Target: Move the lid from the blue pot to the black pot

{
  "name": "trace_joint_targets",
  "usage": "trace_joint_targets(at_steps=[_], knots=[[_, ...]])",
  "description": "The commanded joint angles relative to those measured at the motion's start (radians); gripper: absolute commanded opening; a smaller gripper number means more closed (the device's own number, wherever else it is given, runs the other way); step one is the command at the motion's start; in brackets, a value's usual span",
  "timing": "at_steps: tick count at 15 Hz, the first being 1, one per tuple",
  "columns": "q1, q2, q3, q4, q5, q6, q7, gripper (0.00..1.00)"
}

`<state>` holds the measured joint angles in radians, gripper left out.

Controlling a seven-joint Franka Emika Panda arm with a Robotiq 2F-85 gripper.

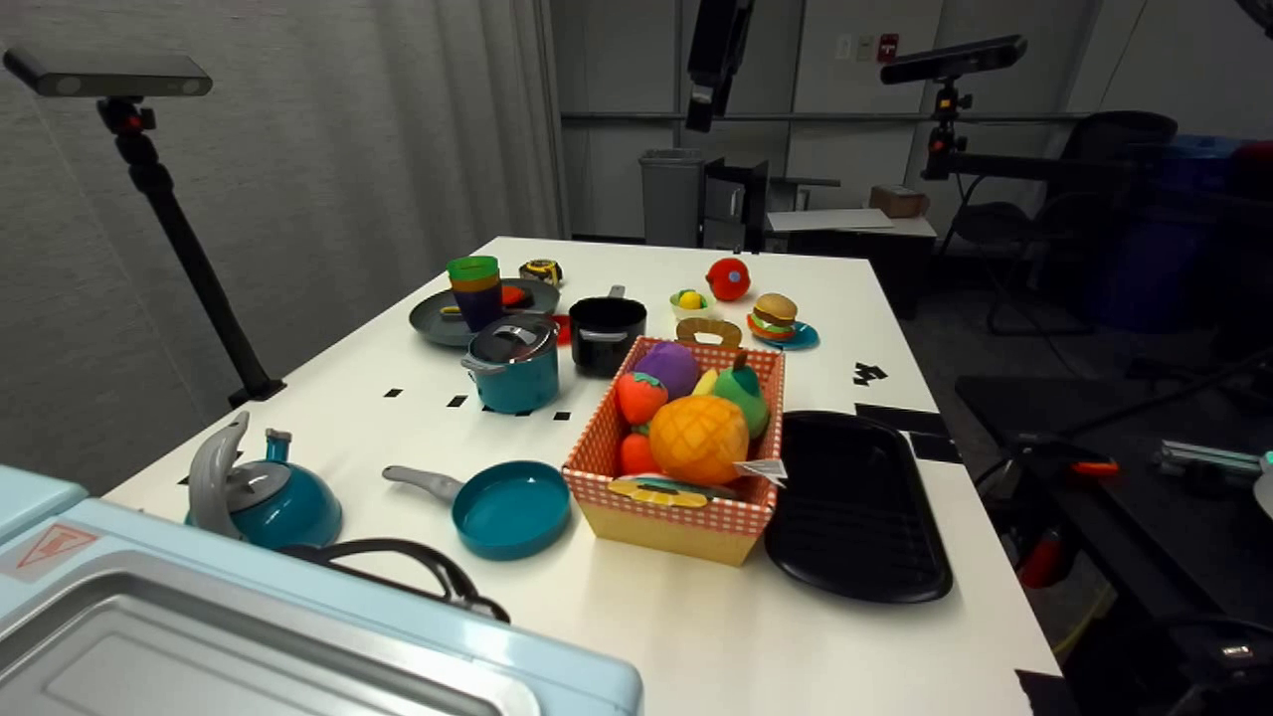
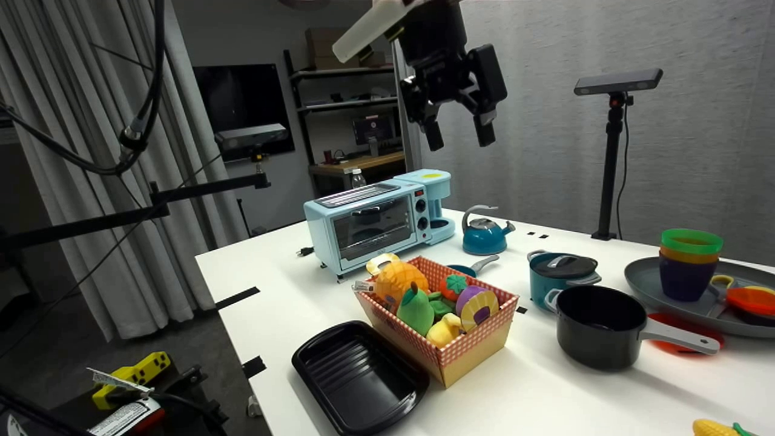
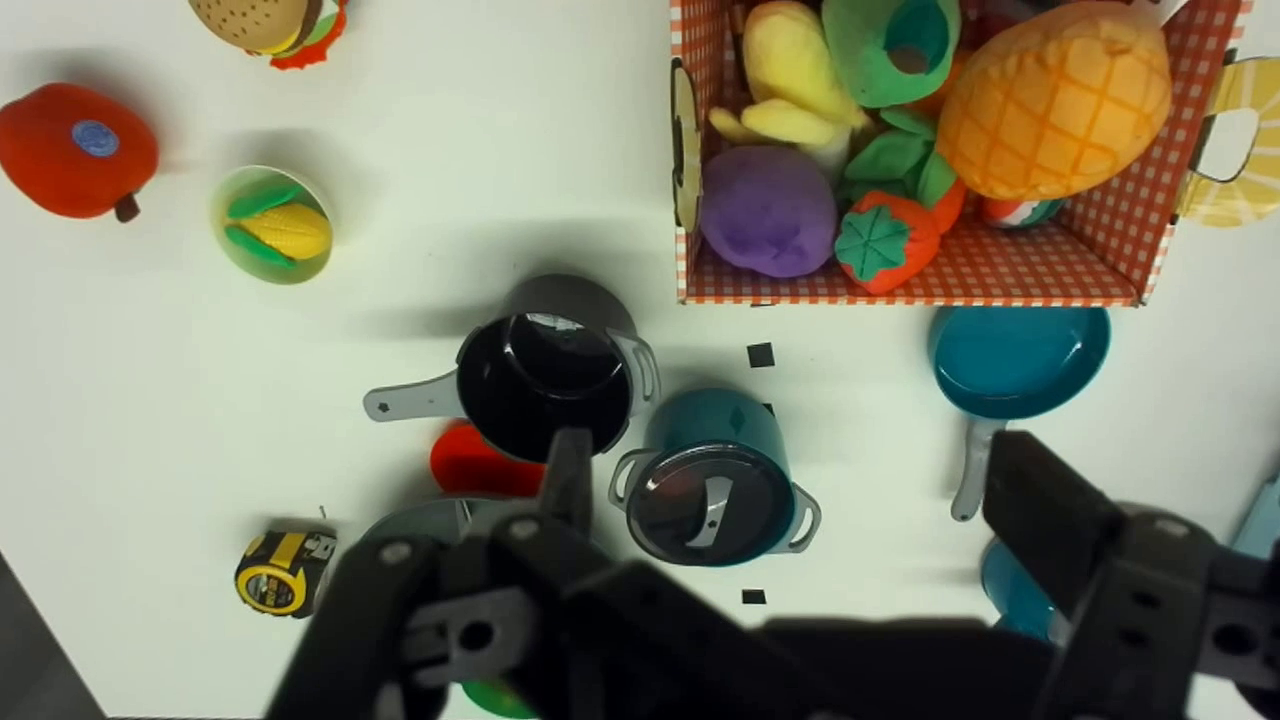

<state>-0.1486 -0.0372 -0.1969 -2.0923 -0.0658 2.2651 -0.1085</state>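
Observation:
The lid is round, dark and glassy with a grey handle. It sits on the blue pot, a small teal pot with two grey side handles. The lid and blue pot show in the wrist view, and the lid and blue pot in an exterior view. The black pot stands uncovered beside the blue pot, with a long grey handle; it also shows in the wrist view. My gripper is open and empty, high above the table. In the wrist view its fingers are spread wide.
A fruit basket stands near both pots, beside a black tray. A teal frying pan, kettle and toaster oven stand at one end. A grey pan with stacked cups lies beside the pots.

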Motion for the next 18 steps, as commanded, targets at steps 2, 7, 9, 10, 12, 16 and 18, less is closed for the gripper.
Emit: trace_joint_targets(at_steps=[2,7,9,10,12,16,18], knots=[[-0.012,0.081,0.006,0.041,-0.001,0.039,0.013,1.00],[0.000,0.240,0.021,0.134,-0.009,0.125,0.068,1.00],[0.005,0.315,0.027,0.202,-0.011,0.146,0.099,1.00],[0.008,0.352,0.031,0.240,-0.015,0.152,0.117,1.00],[0.017,0.425,0.034,0.325,-0.029,0.145,0.154,1.00],[0.040,0.554,0.020,0.493,-0.065,0.119,0.230,1.00],[0.026,0.504,0.036,0.415,-0.048,0.145,0.198,1.00]])
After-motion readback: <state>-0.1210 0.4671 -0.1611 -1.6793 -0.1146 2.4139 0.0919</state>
